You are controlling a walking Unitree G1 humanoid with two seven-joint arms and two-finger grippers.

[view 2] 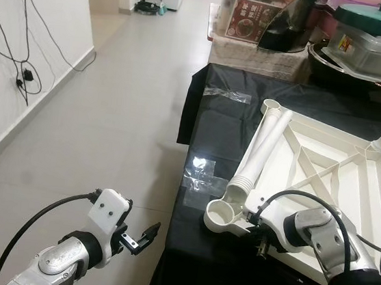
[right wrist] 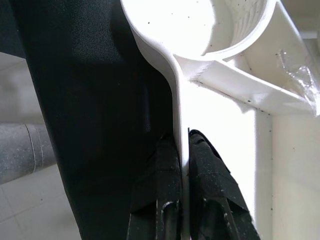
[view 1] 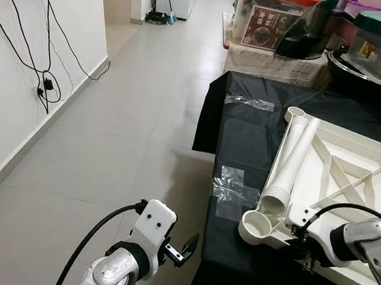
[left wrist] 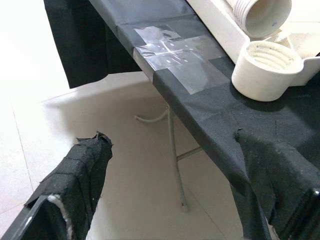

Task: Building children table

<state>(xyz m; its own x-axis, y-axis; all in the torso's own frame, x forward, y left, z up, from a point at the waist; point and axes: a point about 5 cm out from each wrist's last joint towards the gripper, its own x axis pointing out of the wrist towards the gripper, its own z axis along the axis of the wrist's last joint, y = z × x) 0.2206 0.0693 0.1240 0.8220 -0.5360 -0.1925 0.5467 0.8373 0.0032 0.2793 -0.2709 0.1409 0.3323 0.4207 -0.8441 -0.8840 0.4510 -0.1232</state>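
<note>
White tabletop (view 1: 353,168) smooth matt plastic; table cover (view 1: 246,135) black matt cloth.

Two silver arms with smooth metallic wrist housings. A white block-shaped bracket with dark screw holes at the left wrist (view 1: 152,226); a thick black cable looping from each forearm. Long black fingers (left wrist: 85,170) wrapped in frayed fabric tape, white padding showing at one edge.
</note>
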